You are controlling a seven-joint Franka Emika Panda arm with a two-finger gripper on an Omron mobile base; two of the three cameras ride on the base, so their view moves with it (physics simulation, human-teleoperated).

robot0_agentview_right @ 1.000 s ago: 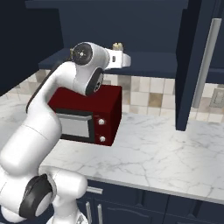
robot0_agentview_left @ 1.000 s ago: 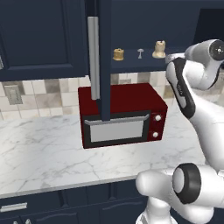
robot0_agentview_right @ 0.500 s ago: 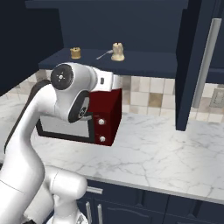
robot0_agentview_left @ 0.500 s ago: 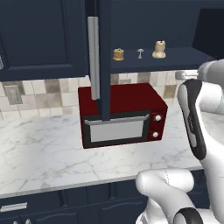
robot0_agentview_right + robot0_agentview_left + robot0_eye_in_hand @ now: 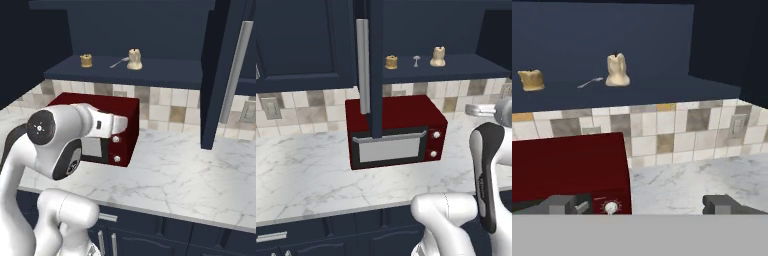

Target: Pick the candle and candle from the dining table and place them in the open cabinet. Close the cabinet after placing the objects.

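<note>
Since the earlier frames the white arm had drawn back and dropped below the shelf, leaving both candles inside the dark navy upper cabinet (image 5: 466,67). On its shelf, near the left end, sat the squat golden-tan candle (image 5: 391,62); a small silver spoon-like item (image 5: 416,60) lay between it and the taller pale cream candle (image 5: 438,56) toward the middle. The gripper (image 5: 647,205) stood wide open and empty, in front of the red microwave (image 5: 396,131) on the white marble counter (image 5: 190,175). The flat navy door with its long silver bar handle (image 5: 235,82) still hung open. Judged risk: a swing toward the door could clip the microwave's right edge or push the door off-line.
</note>
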